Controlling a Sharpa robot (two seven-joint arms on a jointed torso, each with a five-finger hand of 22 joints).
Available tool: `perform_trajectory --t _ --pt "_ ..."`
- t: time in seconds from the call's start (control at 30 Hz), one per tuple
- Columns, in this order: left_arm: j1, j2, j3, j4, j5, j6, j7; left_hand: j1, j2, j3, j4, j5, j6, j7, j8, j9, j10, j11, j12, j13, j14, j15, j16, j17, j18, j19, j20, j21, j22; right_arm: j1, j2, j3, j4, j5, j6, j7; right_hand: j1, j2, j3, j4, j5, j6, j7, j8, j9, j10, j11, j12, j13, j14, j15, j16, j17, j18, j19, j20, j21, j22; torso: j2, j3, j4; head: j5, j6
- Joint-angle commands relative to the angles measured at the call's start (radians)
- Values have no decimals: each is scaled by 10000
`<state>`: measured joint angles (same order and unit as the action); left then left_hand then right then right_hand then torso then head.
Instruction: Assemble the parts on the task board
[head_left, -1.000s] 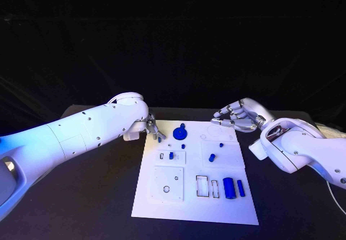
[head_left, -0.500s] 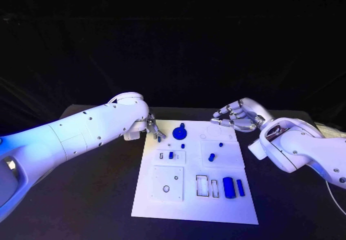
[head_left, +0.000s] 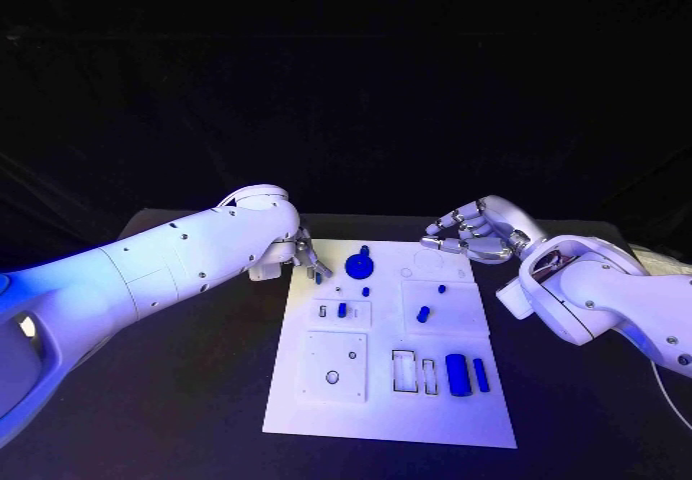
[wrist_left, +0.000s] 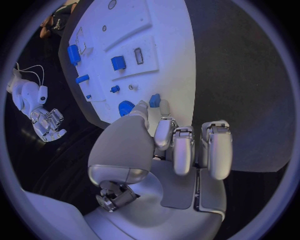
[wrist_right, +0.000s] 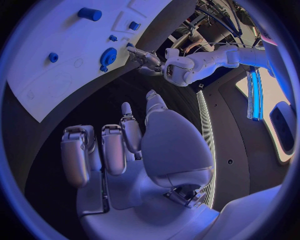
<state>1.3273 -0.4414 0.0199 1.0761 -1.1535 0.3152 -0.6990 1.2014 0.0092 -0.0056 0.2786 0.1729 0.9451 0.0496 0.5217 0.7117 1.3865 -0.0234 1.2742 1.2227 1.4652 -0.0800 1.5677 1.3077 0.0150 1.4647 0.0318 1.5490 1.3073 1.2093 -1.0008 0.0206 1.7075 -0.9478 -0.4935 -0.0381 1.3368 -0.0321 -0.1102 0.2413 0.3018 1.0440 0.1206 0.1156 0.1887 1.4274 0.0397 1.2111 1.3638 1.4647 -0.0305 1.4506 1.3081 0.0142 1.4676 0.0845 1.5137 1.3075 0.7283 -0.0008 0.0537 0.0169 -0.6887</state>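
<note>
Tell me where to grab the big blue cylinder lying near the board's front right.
Pinch the big blue cylinder across its long round sides at mid-length, coming from above. It lies flat on the white task board, ends toward front and back, with a slimmer blue bar close beside it.

Both arms have smooth white rounded shells. The left arm (head_left: 159, 265) is dotted with small dark screws along its casing. The right arm (head_left: 613, 300) carries a dark recessed opening near the wrist and a few dark screws. The left hand (wrist_left: 165, 145) and the right hand (wrist_right: 131, 150) are silver, with segmented metallic fingers (wrist_left: 215, 147) and a broad, smooth palm plate.
</note>
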Motion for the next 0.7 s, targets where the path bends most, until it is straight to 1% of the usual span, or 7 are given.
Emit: perform_trajectory --t 0.03,0.27,0.37,0.43,0.5,0.6,0.7 --pt "-6 51 -1 -17 52 222 -210 150 12 55 -9 22 49 -60 69 14 53 -20 54 10 1056 -1 31 2631 -96 956 -2 48 2485 -8 11 1 -9 -52 126 51 12 115 -46 8 59 -77 -1 -36 11 3 -28 -25 -95 625 -17 -62 570 150 145 -39 -58 1579 1 4 -1 3 -3" --pt "-10 71 -4 -37 112 251 -212 371 116 168 -46 13 87 -91 122 42 63 -44 54 12 1056 -18 31 2631 -98 960 -15 53 2492 -8 10 1 -7 -51 71 79 16 131 -51 8 65 -76 -1 -36 22 -4 -28 -44 -107 621 -17 -78 549 153 136 -38 -67 1567 2 2 0 1 -18" --pt "-10 76 -4 -39 152 227 -206 416 134 191 -38 -82 102 -99 153 63 66 -50 52 11 1056 -24 31 2631 -96 957 -21 48 2488 -8 8 1 -10 -51 51 93 16 131 -51 8 65 -76 -1 -36 22 -4 -28 -44 -107 621 -17 -78 549 153 136 -38 -67 1567 -3 1 5 -4 -18" --pt "-10 79 -5 -38 167 178 -192 590 208 298 -97 -193 88 -121 178 87 69 -69 50 10 1056 -38 31 2631 -93 951 -31 39 2481 -8 9 1 -10 -50 40 104 16 131 -51 8 65 -76 -1 -36 22 -4 -28 -44 -107 621 -17 -78 549 153 136 -38 -67 1567 -1 0 2 1 -19" --pt "-11 81 -5 -34 176 130 -178 944 384 573 -245 -387 28 -152 179 104 61 -98 34 0 1056 -65 31 2631 -88 942 -52 23 2468 -8 10 1 -10 -50 35 109 16 131 -51 8 65 -76 -1 -36 22 -4 -28 -44 -107 621 -17 -78 549 153 136 -38 -67 1567 4 0 1 -2 -18" --pt "-11 80 -5 -28 192 76 -142 1695 618 1214 -668 -443 -126 -193 137 110 32 -143 -2 -19 1056 -111 31 2631 -81 927 -93 -2 2449 -8 12 1 -14 -48 32 115 16 135 -54 9 69 -76 -1 -36 26 -8 -28 -53 -112 619 -17 -86 538 156 127 -38 -74 1555 2 -3 -3 2 -29" --pt "-12 73 -5 -27 285 17 -65 2180 642 1959 -996 -490 -261 -134 100 116 -13 -108 -66 -62 1056 -93 31 2631 -73 911 -110 -31 2429 -9 15 1 -21 -47 30 121 16 135 -54 9 69 -76 -1 -36 26 -8 -28 -53 -112 619 -17 -86 538 156 127 -38 -74 1555 -2 -2 -3 -4 -37"
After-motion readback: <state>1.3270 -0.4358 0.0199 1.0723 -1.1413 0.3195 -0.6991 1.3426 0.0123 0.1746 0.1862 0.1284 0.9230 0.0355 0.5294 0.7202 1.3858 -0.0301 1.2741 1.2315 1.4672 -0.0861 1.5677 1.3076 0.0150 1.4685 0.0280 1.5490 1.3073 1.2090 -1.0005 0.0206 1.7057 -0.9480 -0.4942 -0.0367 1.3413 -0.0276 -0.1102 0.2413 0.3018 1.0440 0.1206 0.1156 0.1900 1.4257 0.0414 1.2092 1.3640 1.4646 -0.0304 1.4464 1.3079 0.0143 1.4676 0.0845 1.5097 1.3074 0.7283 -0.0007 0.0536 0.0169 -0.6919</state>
